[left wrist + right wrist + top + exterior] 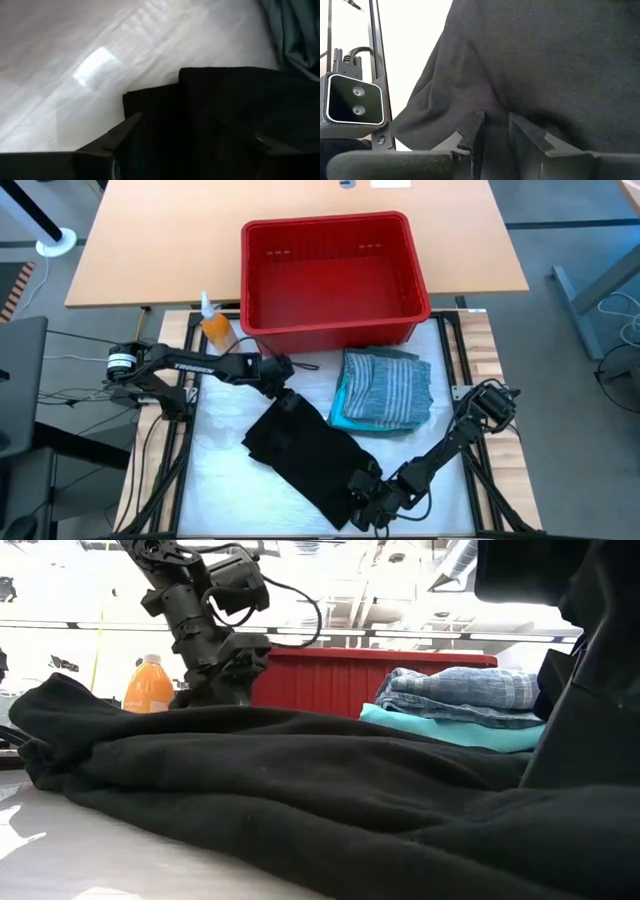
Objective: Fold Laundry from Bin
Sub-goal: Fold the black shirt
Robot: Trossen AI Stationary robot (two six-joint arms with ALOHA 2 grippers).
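The black garment (305, 450) lies folded on the white mat (225, 480), diagonally between the two arms, in front of the red bin (330, 275), which shows no laundry inside. It is soft, limp and light, with no stiffness to hold a fold; take it at an edge or corner, pinching through all layers (a single-layer pinch would likely peel the fold open).

The left gripper (283, 385) sits at the garment's far corner with fingers (127, 127) parted over the cloth, holding nothing. The right gripper (495, 131) is at the near end, its fingers narrowly set and pinching a ridge of black fabric.

The mat looks smooth, so cloth should slide readily. Beside the garment rests a stack of folded laundry (385, 388); an orange bottle (214, 326) stands by the bin. Beyond is a wooden table (130, 240).
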